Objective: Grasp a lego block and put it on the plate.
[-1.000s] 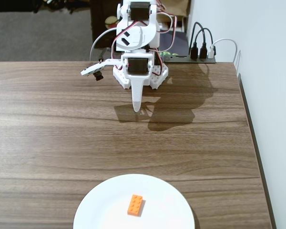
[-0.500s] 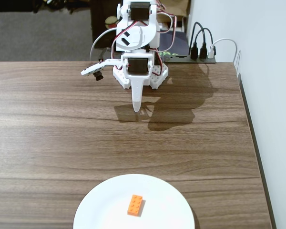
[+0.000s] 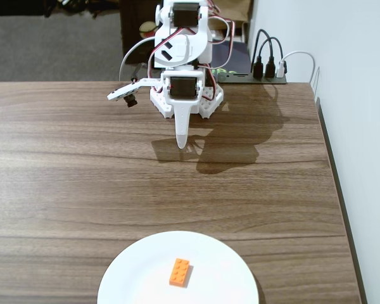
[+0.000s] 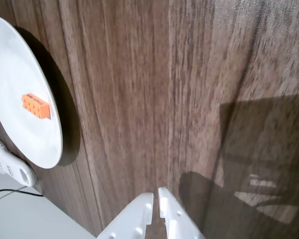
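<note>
Claw: the claw [image 3: 182,144] is pointing down at the table [image 3: 63,183] close to the arm's own base, and in the wrist view [image 4: 156,196] its two white tips are sitting almost together with only a thin slit between them, so it is closed and carrying nothing.
Arm: the arm [image 3: 180,50] is sitting folded up at the far edge of the table, well apart from everything else.
Brick: the orange brick [image 3: 180,272] is lying flat on the white plate, studs up, a little off the plate's middle; the wrist view is showing it too [image 4: 36,105].
Plate: the plate [image 3: 139,266] is sitting at the near edge of the table, partly cut off by the frame, also in the wrist view [image 4: 10,59].
Progress: judging by where things lie, the job is looking done.
Risk, reaching again: if the arm is sent back toward the plate, the closed tips could be nudging the brick off the smooth surface, or pushing the plate toward the table edge.
Risk, sliding: the brick is small and light on a slick plate, so any bump to the table could be shifting it.
Safest call: leaving the arm parked where it is.
</note>
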